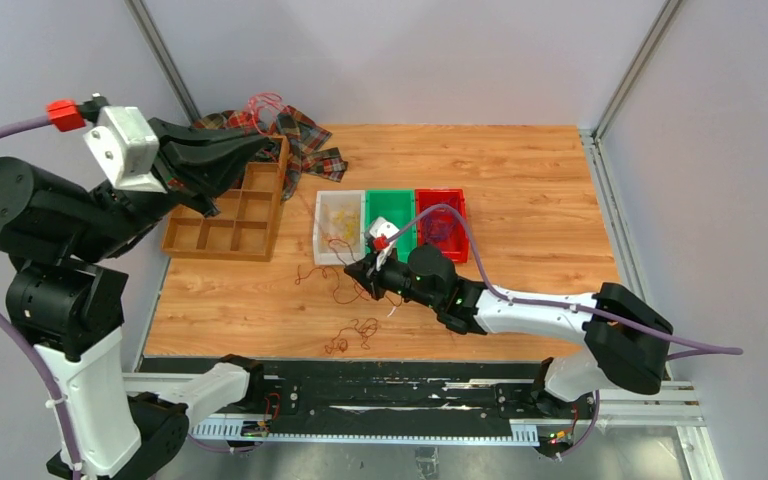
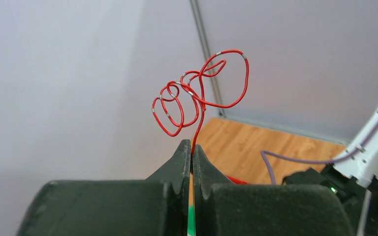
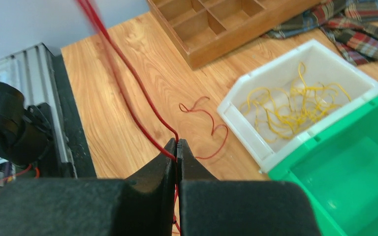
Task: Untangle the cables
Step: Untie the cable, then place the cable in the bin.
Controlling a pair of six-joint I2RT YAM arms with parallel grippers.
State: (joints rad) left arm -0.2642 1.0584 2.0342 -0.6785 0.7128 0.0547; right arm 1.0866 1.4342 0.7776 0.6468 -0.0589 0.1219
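My left gripper (image 1: 265, 146) is raised high over the wooden tray, shut on a thin red wire (image 2: 197, 93) whose loops stand up above the fingertips (image 2: 183, 152); the loops also show in the top view (image 1: 260, 104). My right gripper (image 1: 356, 270) is low over the table in front of the white bin, shut on a red wire (image 3: 128, 73) that runs up and left out of the wrist view. Loose dark red-brown wires lie on the table (image 1: 354, 336) and beside the white bin (image 3: 211, 123). Yellow wires (image 3: 290, 105) lie in the white bin.
A white bin (image 1: 318, 225), a green bin (image 1: 390, 193) and a red bin (image 1: 440, 193) holding purple wires stand side by side mid-table. A wooden divided tray (image 1: 222, 252) sits at the left, with a plaid cloth (image 1: 305, 140) behind it.
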